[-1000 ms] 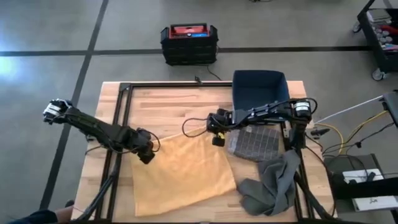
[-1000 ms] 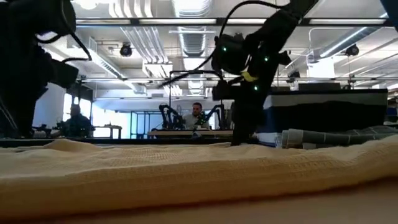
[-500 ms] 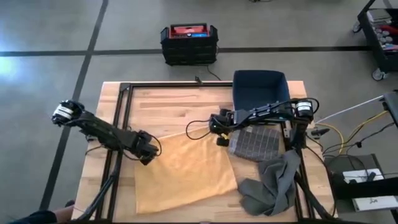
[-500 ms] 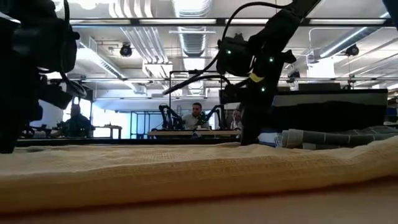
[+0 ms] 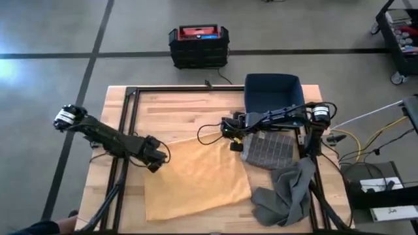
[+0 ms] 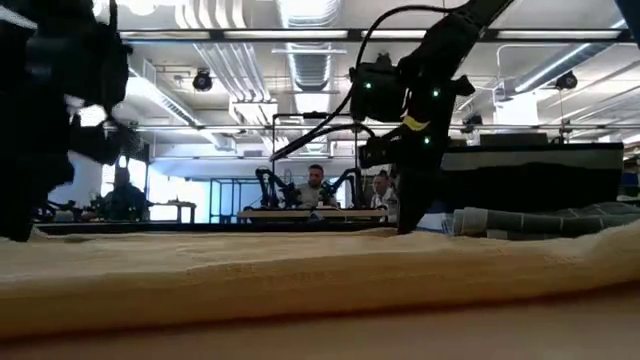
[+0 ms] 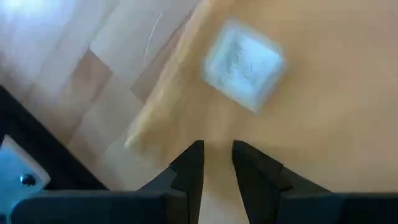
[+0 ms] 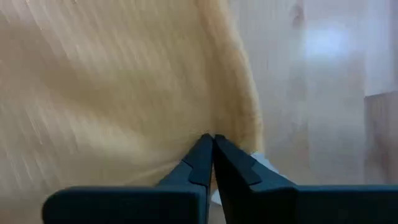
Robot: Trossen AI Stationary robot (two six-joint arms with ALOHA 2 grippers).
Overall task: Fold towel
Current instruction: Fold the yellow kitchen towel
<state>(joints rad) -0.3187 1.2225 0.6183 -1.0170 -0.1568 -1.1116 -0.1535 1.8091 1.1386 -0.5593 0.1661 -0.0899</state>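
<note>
A yellow towel (image 5: pixel 196 179) lies spread flat on the wooden table, seen at the front of the low view as the towel (image 6: pixel 300 280). My left gripper (image 5: pixel 155 160) is at the towel's far left corner and is open over it. My right gripper (image 5: pixel 236 144) is at the far right corner, shut on the cloth. In the left wrist view a white tag (image 7: pixel 244 71) shows on the towel ahead of the left gripper (image 7: pixel 217 158). The right wrist view shows my right gripper (image 8: pixel 212 149) over the cloth. My left gripper is over the towel near its far left corner (image 7: pixel 186 134) with its two fingers apart, coming from above. The cloth there lies low on the table. My right gripper pinches the towel's far right edge (image 8: pixel 239 127) between its shut fingertips, pointing down. The towel stays on the table around it.
A dark blue bin (image 5: pixel 273 94) stands at the far right. Beside the towel's right edge lie a folded grey checked cloth (image 5: pixel 268 150) and a crumpled grey cloth (image 5: pixel 287 192). A black frame (image 5: pixel 127 124) runs along the table's left. People sit in the room beyond (image 6: pixel 318 185).
My right gripper has gone a little toward the table's right edge, drawing the towel's far right corner with it. The whole towel has slid slightly rightward, and its far edge lies flatter than before. My right gripper stays shut on it.
</note>
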